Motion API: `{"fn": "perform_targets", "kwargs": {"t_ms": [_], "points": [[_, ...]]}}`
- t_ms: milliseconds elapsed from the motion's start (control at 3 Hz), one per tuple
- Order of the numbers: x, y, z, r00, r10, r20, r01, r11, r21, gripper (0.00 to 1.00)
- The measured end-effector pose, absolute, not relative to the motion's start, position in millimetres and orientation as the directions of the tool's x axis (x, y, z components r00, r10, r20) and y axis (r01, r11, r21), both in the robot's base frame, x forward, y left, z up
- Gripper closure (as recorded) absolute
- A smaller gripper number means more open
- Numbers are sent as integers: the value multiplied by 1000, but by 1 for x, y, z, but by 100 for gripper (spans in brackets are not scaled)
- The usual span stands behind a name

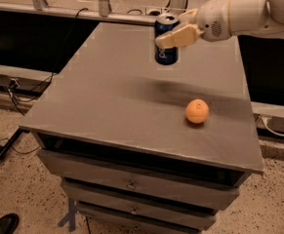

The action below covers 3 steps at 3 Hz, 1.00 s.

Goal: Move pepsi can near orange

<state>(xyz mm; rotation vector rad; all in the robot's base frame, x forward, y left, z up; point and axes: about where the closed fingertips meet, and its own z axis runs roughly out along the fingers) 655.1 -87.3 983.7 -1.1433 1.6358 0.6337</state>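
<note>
The pepsi can [166, 48] is dark blue with a silver top and hangs upright in the air above the far middle of the grey table [107, 101]. My gripper [173, 33] comes in from the upper right on a white arm and is shut on the can's upper half, one pale finger [178, 36] across its front. The orange [197, 111] sits on the table to the near right of the can, below and a little right of the gripper, apart from the can.
The table is a grey cabinet with drawers [131, 184] below its front edge. A dark counter and metal rails run along the back. Cables [12, 89] lie on the speckled floor at the left. A black shoe [0, 224] shows at the bottom left.
</note>
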Motion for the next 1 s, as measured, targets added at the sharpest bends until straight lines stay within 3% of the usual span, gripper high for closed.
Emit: {"fn": "perform_targets", "kwargs": {"t_ms": [1000], "points": [[607,-198,946,-167,-315,-934,-822,568,-44,100]]}}
